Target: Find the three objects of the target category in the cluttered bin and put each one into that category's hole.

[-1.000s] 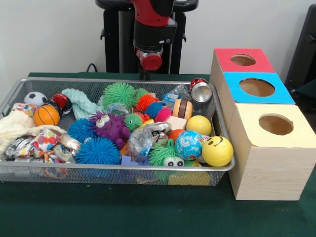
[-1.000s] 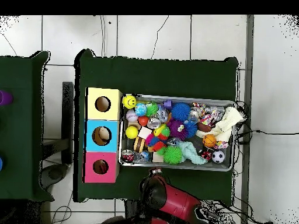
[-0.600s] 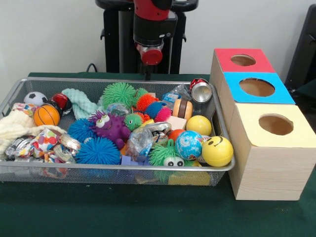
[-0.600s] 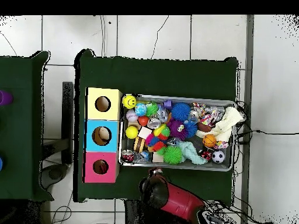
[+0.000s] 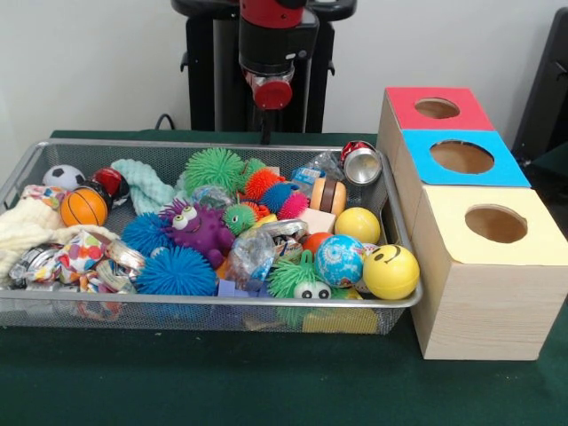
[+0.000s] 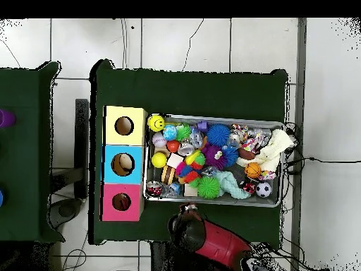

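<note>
So you are near the start, as far as you can judge. The arm hangs high behind the wire bin, and its gripper is only a thin dark tip there (you cannot tell if it is open or closed, or if it holds anything).

The bin looks full. The task does not name the category, so you cannot tell which three toys count. From above, something pale seems to sit in the blue box's hole; you cannot tell what.

The bin is shiny metal mesh. Inside are smooth round balls, like the smiley yellow ball by the yellow box, and the little basketball. The blue puffer ball and green puffer ball are spiky and squishy-looking. The boxes are pale wood with round holes; the red box is farthest back.
</note>
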You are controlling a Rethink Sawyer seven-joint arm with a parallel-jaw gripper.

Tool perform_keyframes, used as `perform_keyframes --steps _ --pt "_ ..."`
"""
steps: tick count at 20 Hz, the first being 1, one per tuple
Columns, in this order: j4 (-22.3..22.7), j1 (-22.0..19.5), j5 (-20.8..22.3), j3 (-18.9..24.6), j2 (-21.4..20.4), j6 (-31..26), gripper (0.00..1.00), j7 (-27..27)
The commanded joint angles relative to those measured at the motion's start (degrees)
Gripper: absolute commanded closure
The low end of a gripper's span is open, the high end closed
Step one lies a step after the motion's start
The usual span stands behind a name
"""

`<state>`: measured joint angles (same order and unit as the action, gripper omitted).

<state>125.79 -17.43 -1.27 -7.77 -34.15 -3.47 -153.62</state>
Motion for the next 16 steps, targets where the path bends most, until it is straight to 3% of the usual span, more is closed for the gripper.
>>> perform_keyframes --steps 1,16 --pt "-9.0 -0.6 -4.4 5.3 -3.1 -5.6 0.00 -4.1" --pt "-13.2 1.6 -7.0 3.7 -7.0 -18.4 0.00 -4.0"
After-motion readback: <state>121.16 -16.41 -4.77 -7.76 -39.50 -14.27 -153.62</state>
